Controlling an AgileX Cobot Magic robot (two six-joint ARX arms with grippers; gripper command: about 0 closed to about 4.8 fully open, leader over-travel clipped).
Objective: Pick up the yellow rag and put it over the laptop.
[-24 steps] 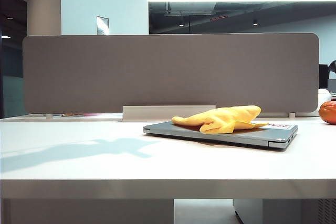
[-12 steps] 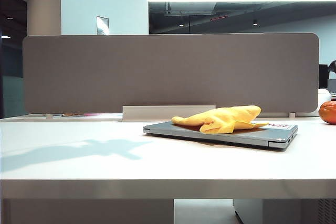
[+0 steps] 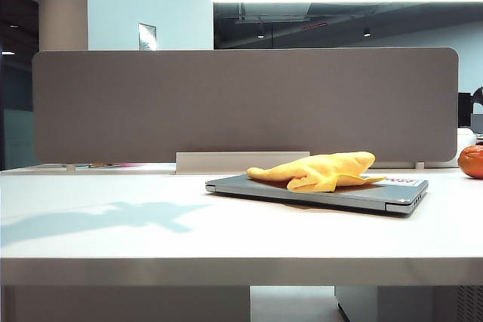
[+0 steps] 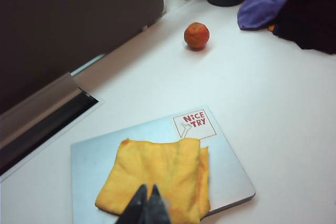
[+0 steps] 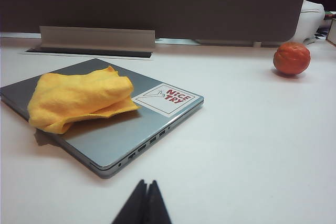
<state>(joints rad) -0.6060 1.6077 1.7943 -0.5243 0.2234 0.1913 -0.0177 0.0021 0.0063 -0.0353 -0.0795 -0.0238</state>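
Already the yellow rag (image 3: 317, 170) lies folded on the closed laptop (image 3: 377, 193). Left gripper (image 4: 146, 205) hangs above it, fingers closed, empty. Right gripper (image 5: 143, 204), fingers also closed, sits low over the table (image 5: 252, 145) nearer than the laptop.

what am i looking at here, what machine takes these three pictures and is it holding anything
This is a two-armed robot at a white table. One picture comes from a fixed camera looking across the table; neither arm shows in it. The other two come from cameras on the wrists.

On the table lies a thin, closed silver-grey laptop with a white "NICE TRY" sticker. A soft, folded bright yellow rag rests on its lid. A small round orange fruit sits apart, off to the side.

The dark tips at the picture edges are the grippers: the left gripper hangs above the rag, the right gripper low over bare table. Both are shut and hold nothing.
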